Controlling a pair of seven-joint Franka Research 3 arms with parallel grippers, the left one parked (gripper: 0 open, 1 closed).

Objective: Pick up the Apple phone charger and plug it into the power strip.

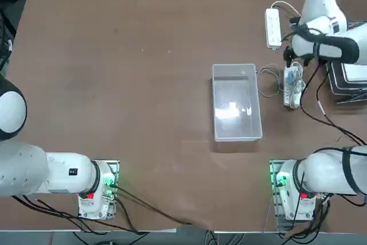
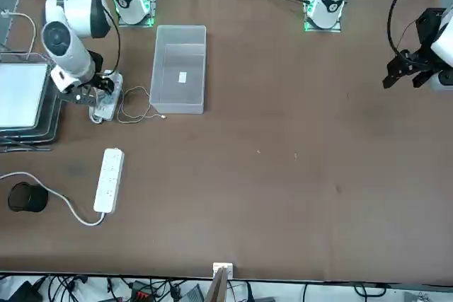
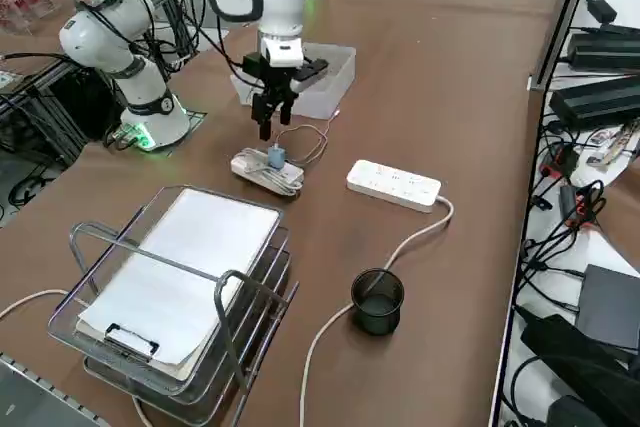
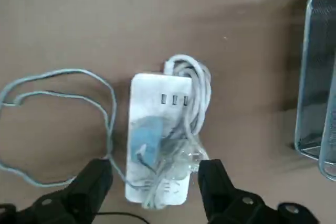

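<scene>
Side view: right end effector (image 3: 268,128) open, pointing down above charger (image 3: 275,157).

Charger (image 4: 144,142) seemingly on short strip (image 4: 157,135), near bin (image 1: 235,102)

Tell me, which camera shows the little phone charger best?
The right wrist view: the Apple phone charger is clear near the middle of the picture, lying on the short strip beneath the open end effector. From the side it's a speck; overhead and from the front, barely discernible.

Right gripper (image 4: 152,182) open, its fingers (image 4: 92,179) straddling a short white strip (image 4: 157,140). A thick cord (image 4: 197,98) is bundled on the strip, with a small bluish-grey charger (image 4: 144,140) on top. Thin pale wire (image 4: 58,98) loops beside it; wire tray (image 4: 315,77) stands apart.
</scene>
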